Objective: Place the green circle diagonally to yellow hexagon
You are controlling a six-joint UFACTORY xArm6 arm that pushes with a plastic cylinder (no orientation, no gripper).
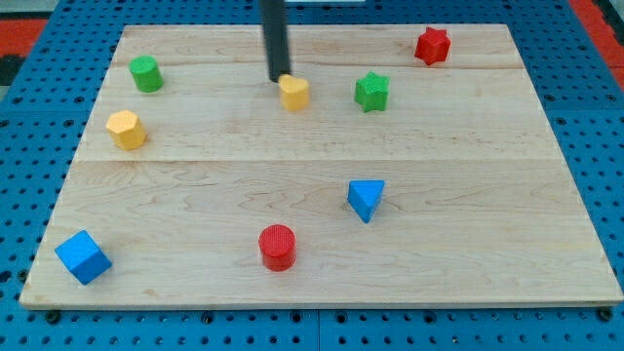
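While my tip stands at the upper left edge of a yellow block, the arm carries only a bare rod, gripping nothing. At the view's left, the green circle lies above the yellow hexagon, slightly right, apart.

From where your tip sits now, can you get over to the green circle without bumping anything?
Probably yes. My tip sits at the upper-left edge of a yellow block, and the green circle lies off to the view's left. The board between them looks bare; the yellow hexagon sits below that path.
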